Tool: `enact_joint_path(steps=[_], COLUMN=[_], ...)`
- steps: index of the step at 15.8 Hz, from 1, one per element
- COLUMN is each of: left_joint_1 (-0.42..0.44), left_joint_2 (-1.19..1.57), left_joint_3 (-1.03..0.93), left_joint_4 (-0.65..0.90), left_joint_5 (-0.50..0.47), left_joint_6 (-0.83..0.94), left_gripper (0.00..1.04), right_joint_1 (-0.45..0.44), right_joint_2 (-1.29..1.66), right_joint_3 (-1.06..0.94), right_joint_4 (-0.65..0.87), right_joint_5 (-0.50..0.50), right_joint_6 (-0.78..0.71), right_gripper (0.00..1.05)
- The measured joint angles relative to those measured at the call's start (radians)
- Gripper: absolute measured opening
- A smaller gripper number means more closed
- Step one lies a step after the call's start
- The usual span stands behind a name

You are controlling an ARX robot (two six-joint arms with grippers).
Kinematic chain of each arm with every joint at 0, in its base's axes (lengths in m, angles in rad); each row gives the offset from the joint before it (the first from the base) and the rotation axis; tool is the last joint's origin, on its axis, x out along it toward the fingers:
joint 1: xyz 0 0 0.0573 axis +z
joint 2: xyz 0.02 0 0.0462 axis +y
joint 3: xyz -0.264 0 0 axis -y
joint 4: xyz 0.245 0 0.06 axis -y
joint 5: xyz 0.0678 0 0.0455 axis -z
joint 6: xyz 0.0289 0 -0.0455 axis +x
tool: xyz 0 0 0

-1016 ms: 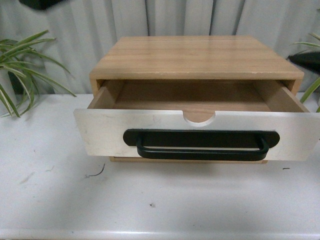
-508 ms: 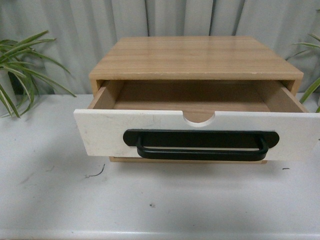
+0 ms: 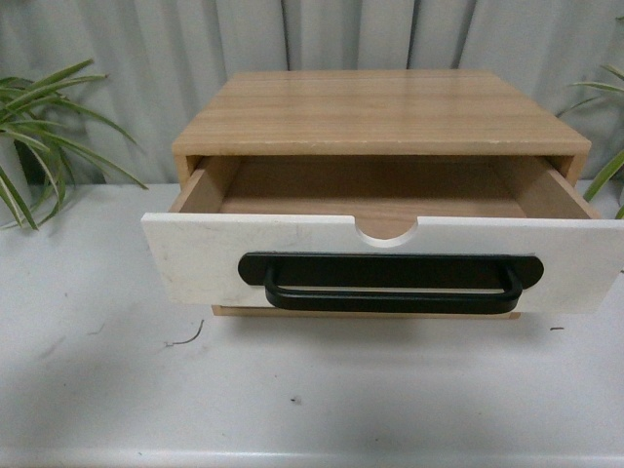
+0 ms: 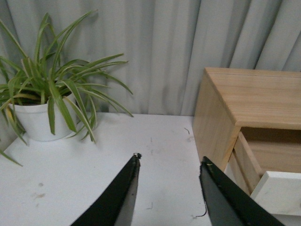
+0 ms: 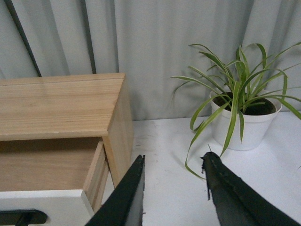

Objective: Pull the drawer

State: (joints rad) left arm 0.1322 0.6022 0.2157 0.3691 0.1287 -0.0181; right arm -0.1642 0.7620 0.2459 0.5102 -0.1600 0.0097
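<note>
Grey pleated curtain (image 3: 322, 34) behind; scuffed white table (image 3: 117, 390); left plant (image 4: 33, 125), right plant (image 5: 244, 128) in white pots.

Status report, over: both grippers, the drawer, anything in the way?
Left gripper open, empty. Right gripper open, empty. Drawer pulled out, handle free. Nothing seen in front of it.

We see only our grippers. The left gripper (image 4: 170, 159) has 2 matte black fingers (image 4: 120, 197), flat wedges tapering to thin, slightly ragged tips. The right gripper (image 5: 174, 157) has 2 of the same.
</note>
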Motion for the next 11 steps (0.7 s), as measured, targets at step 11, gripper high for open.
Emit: enact_joint_path(steps=[11], left_joint_1=[-0.132], left_joint_2=[-0.259], left_joint_3=[-0.159], left_joint_4=[-0.087], left_joint_5=[-0.129], left_joint_6=[0.007], left_gripper=[0.02], right_joint_1=[0.164], right_joint_2=[-0.304], right_joint_3=[-0.186], right_joint_4=[-0.119], right_joint_5=[0.160], right_joint_6=[-0.010], right_gripper=[0.02])
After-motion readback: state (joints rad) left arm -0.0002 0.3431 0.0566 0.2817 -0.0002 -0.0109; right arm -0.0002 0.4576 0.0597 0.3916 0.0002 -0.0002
